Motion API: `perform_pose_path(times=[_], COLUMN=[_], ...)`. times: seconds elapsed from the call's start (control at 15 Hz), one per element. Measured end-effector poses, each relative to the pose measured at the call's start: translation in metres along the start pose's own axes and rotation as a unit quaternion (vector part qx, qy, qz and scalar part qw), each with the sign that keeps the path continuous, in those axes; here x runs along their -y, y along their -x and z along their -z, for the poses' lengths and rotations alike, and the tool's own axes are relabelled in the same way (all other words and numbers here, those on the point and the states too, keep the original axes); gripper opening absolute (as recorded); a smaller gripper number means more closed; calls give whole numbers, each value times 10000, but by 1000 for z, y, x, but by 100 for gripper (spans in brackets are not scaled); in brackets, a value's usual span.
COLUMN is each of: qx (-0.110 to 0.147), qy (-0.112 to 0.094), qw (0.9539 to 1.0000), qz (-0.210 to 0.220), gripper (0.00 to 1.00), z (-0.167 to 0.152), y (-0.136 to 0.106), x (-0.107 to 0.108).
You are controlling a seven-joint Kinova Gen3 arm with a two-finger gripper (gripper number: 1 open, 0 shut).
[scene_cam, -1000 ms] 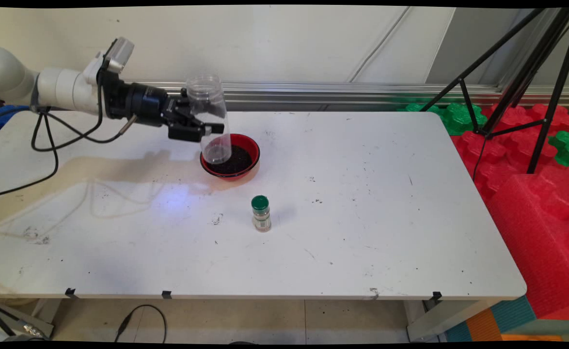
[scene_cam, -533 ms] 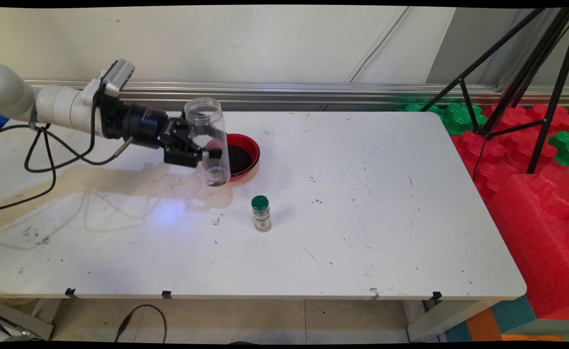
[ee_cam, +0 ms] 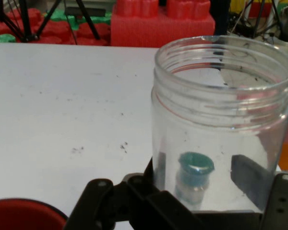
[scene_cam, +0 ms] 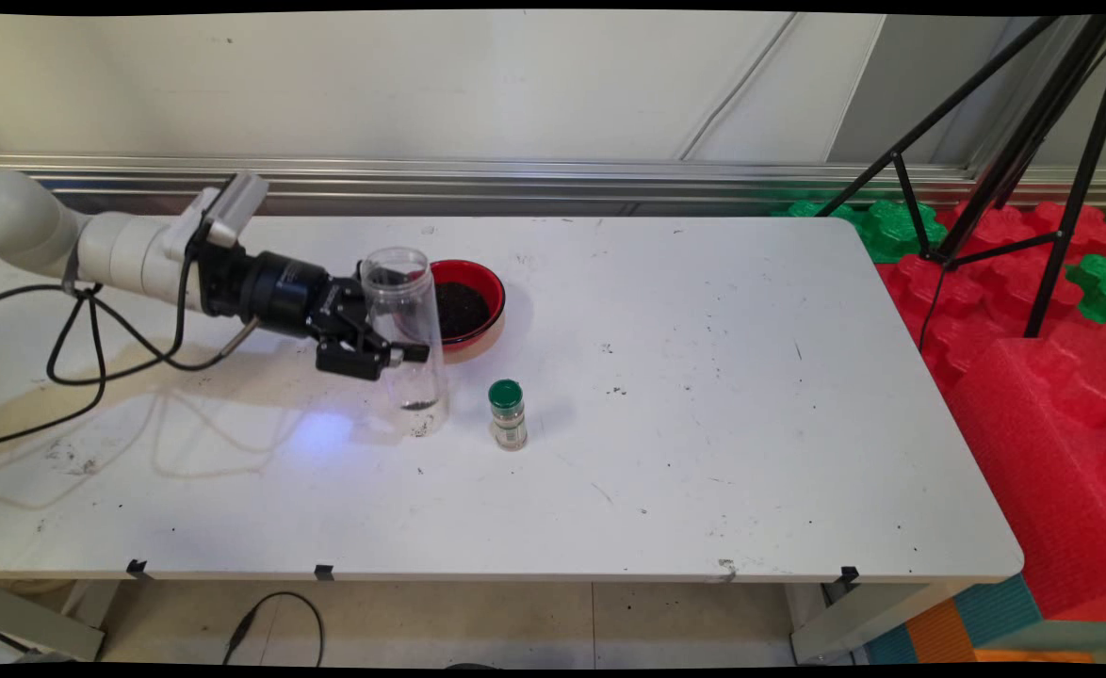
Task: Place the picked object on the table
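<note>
Your arm reaches in low and nearly level from the table's [scene_cam: 704, 490] left edge, its gripper [scene_cam: 400, 350] clamped on a clear plastic jar [scene_cam: 406, 325], fingers pressing its sides. The jar stands upright, mouth up, its base at or just above the tabletop, left of the table's centre. You see a red bowl [scene_cam: 478, 287] just behind it and a green-capped spice bottle [scene_cam: 507, 414] near its right.

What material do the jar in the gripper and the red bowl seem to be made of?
Jar: probably clear plastic, as the small bottle shows through its wall and the neck has moulded threads; glass is possible. Bowl: glossy red outside, dark inside, likely plastic or lacquer; the look leaves it open.
</note>
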Motion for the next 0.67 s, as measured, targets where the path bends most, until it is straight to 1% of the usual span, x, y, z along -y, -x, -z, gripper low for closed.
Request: perform_pose_path(times=[0.4,0.67], qx=[115,155], qy=[48,67], qw=[9999,9998], qz=[-33,-44], gripper=[0,0], z=[-9,-15], y=[27,37], x=[-11,-16])
